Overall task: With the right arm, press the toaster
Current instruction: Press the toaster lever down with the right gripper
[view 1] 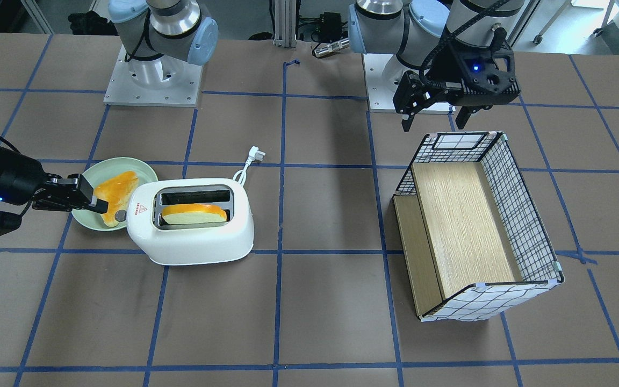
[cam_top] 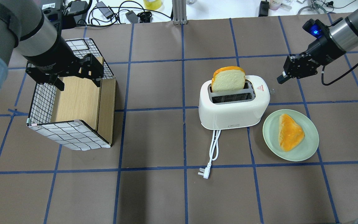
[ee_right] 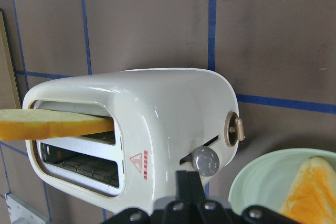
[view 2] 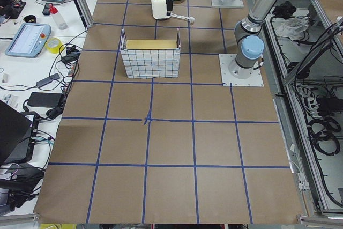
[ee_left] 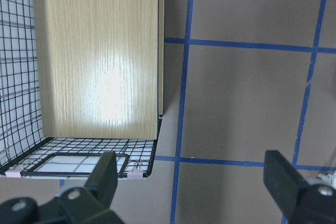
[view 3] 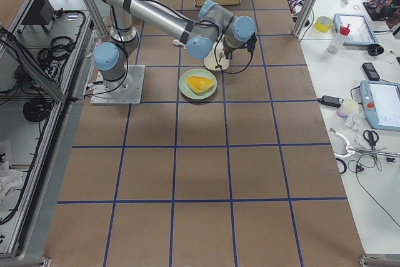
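Observation:
The white toaster [cam_top: 233, 112] stands on the table with a bread slice [cam_top: 228, 80] upright in its far slot. The toaster's end shows in the right wrist view [ee_right: 168, 114] with a red triangle sticker, a grey knob [ee_right: 205, 161] and a tan lever [ee_right: 236, 129]. My right gripper [cam_top: 280, 80] is shut and empty. It hangs beside that end, a little apart from it, its tips [ee_right: 187, 178] pointing at the knob. In the front view the right gripper [view 1: 96, 204] is over the plate's edge. My left gripper [cam_top: 79, 83] is open and empty over the wire basket.
A pale green plate [cam_top: 309, 130] with a toast piece [cam_top: 291, 135] lies next to the toaster's lever end. The white cord and plug [cam_top: 204, 173] trail off the toaster toward the robot. A wire basket [cam_top: 73, 137] with wooden boards stands on the left.

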{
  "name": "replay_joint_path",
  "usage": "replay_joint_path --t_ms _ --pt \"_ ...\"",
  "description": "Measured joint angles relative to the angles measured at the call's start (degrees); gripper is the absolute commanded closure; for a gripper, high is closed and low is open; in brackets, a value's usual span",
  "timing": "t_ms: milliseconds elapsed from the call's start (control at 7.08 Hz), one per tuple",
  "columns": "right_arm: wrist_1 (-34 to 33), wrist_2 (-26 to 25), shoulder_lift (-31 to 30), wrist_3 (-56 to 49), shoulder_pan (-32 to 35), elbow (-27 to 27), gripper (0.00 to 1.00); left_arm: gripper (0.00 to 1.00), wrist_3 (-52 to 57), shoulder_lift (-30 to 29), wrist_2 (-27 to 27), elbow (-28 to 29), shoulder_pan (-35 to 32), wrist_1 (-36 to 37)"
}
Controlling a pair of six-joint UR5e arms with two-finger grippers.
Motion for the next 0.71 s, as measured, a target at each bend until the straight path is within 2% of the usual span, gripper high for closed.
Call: replay_joint_path --t_ms 706 --pt "-1.9 1.3 1.5 1.4 0.0 2.4 1.0 0.0 0.0 0.0 0.0 0.0 0.0 0.0"
